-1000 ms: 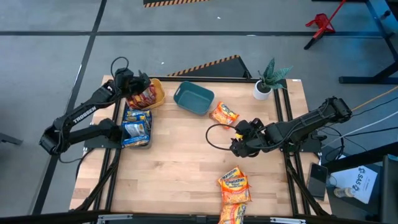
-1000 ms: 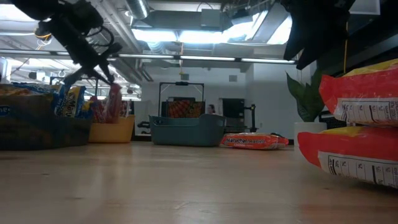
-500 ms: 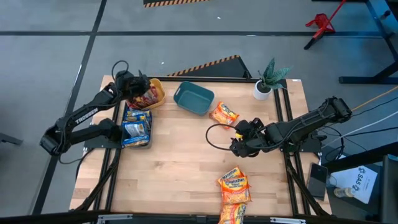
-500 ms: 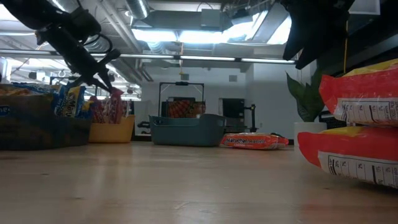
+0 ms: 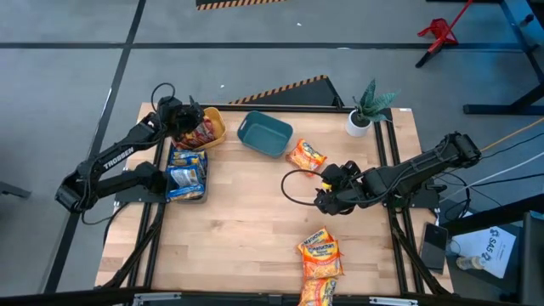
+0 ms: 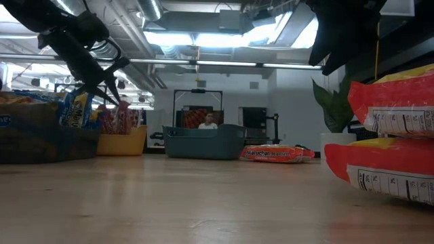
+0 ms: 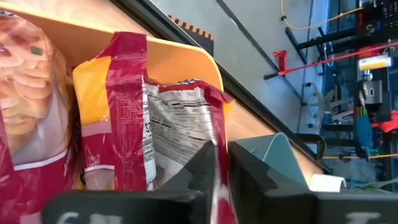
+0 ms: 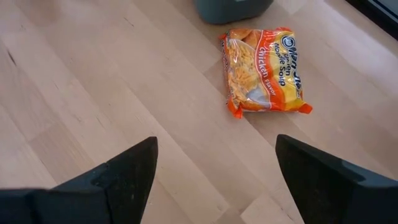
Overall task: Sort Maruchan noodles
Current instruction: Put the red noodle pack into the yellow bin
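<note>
Wooden planks form the surface (image 5: 246, 212), with packets grouped by colour. Reaching over the yellow bin (image 5: 216, 124), the left end effector (image 5: 189, 116) has its fingers nearly together around a red packet (image 7: 186, 134), apparently releasing it among matching ones. Spread wide, the right end effector (image 5: 323, 197) hovers well above mid-surface near an orange packet (image 8: 264, 71).

Dark jointed arms (white TROSSEN lettering), black cables

Red packets (image 5: 196, 132) stand upright in the yellow bin (image 5: 217, 125); one orange packet (image 5: 306, 155) lies flat beside the teal bin (image 5: 264, 133).
</note>
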`<state>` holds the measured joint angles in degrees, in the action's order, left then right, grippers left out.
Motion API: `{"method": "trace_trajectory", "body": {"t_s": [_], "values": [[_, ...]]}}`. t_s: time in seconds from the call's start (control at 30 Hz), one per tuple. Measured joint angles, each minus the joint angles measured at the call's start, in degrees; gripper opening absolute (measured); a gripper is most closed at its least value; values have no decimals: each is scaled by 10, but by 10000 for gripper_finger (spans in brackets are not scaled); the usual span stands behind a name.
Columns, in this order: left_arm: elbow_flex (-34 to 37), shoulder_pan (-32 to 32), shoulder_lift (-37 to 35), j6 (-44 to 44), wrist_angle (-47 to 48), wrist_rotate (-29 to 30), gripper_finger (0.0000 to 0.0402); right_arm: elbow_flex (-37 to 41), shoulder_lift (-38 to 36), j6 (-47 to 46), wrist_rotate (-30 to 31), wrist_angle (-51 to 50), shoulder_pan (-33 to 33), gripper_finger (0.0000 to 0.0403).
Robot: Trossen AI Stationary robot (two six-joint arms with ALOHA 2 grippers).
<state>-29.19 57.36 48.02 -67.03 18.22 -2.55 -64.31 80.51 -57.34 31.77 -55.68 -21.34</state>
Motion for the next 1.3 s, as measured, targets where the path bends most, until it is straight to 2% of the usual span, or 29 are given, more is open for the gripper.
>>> {"method": "trace_trajectory", "body": {"t_s": [0.3,0.43,0.67,0.83,0.93,1.03,1.17,1.3], "values": [[0,0,-5,-3,-32,-4,99,0,0,6,2,-2,0,314],[0,0,-13,-3,-69,-29,103,0,0,6,2,-3,0,314],[0,0,-50,-3,-73,-58,103,0,3,7,2,-2,9,314],[0,0,-70,-15,-122,-123,103,1,11,46,5,31,45,314],[0,-5,-89,-32,-209,-172,103,0,17,95,-12,94,86,314],[0,-19,-109,-73,-345,-204,103,1,23,152,-60,178,125,314],[0,-45,-134,-103,-518,-210,103,0,34,206,-116,315,177,314],[0,-78,-160,-106,-614,-203,103,-5,61,227,-152,440,225,314]]}}
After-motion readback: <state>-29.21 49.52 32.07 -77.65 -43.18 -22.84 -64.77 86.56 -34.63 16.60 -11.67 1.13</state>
